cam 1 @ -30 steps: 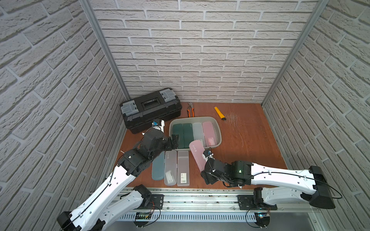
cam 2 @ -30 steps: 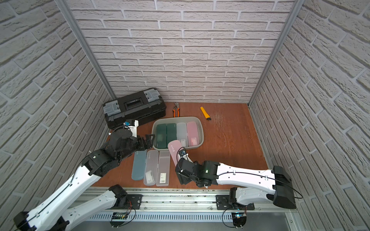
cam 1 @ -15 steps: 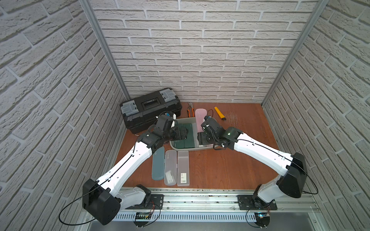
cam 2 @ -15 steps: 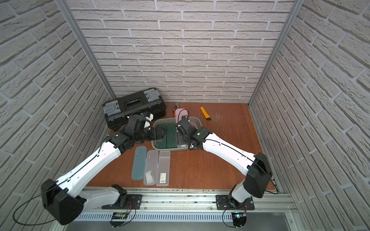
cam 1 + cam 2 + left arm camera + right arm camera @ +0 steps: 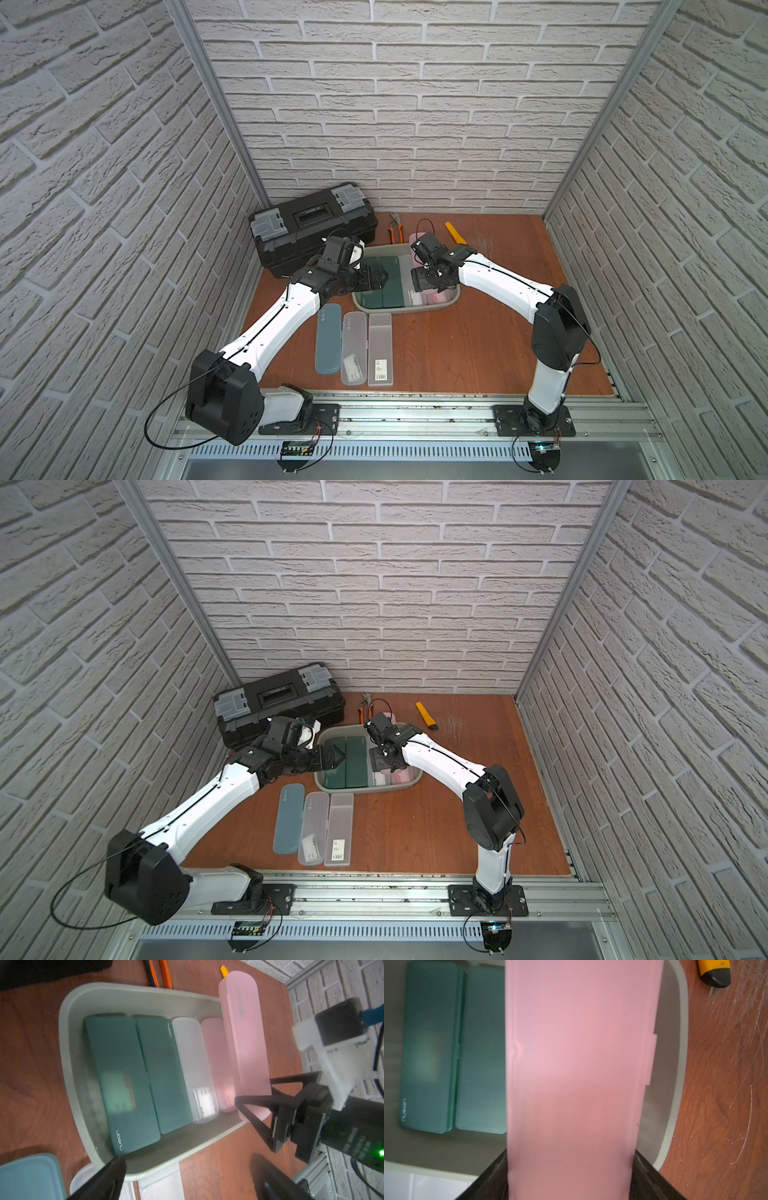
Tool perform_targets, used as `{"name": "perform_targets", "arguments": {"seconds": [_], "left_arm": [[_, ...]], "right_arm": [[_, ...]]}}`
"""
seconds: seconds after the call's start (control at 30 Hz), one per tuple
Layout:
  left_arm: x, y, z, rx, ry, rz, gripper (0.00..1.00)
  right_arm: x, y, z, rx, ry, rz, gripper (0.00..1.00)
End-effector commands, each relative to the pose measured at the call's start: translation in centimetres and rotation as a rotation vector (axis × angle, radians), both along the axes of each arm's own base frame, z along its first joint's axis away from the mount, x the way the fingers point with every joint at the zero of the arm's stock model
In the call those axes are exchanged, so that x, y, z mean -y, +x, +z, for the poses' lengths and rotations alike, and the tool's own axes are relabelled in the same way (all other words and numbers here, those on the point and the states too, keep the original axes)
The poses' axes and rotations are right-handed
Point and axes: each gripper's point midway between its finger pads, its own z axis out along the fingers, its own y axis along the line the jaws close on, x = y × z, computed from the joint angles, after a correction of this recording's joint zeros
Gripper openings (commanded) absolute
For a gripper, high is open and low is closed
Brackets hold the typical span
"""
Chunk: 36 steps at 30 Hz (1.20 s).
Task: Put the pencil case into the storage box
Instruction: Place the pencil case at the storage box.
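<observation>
While clamped across its width at one end by the right gripper (image 5: 569,1184), the pink pencil case (image 5: 243,1043) hangs over the right side of the storage box (image 5: 405,310), mid-frame in both top views.
Handling, judged: light, rigid, smooth plastic that may pivot in an end grip; a mid-length hold would be steadier. Left gripper (image 5: 374,277): jaws apart, empty, over the box's left side.

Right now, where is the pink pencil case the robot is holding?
In the left wrist view, the right pincer holds the pink pencil case over the storage box, at its right edge, above the other pink case lying inside.
</observation>
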Motion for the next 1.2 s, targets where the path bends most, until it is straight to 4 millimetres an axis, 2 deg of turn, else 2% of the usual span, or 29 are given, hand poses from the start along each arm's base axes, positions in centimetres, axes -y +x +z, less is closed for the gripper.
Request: {"name": "perform_targets", "arguments": {"seconds": [0.0, 0.2, 0.5, 0.6, 0.63, 0.73, 0.9, 1.17], "left_arm": [[0.3, 0.4, 0.4, 0.062, -0.022, -0.028, 0.98], [-0.1, -0.7, -0.3, 0.061, -0.03, -0.014, 0.99], [-0.5, -3.4, -2.4, 0.033, -0.051, 0.024, 0.99], [-0.2, -3.8, -2.3, 0.046, -0.056, 0.024, 0.98], [-0.3, -3.9, -2.4, 0.048, -0.047, 0.026, 0.99], [-0.1, -3.9, -2.6, 0.043, -0.033, 0.028, 0.99], [1.0, -3.8, -3.5, 0.024, -0.054, 0.033, 0.99], [1.6, -4.9, -3.7, 0.026, -0.009, 0.022, 0.99]], "right_arm": [[1.0, 0.3, -0.8, 0.0, -0.051, 0.002, 0.48], [1.6, 0.4, -1.5, 0.016, -0.074, -0.014, 0.5], [3.5, 0.6, -3.9, -0.031, -0.141, -0.044, 0.5], [3.6, 0.7, -4.3, -0.031, -0.131, -0.049, 0.52], [3.4, 0.7, -4.3, -0.031, -0.125, -0.046, 0.55], [3.3, 0.7, -4.5, -0.038, -0.119, -0.044, 0.73], [3.0, 0.8, -3.5, -0.016, -0.095, -0.04, 0.85], [3.2, 1.5, 0.1, 0.056, -0.07, -0.028, 0.91]]}}
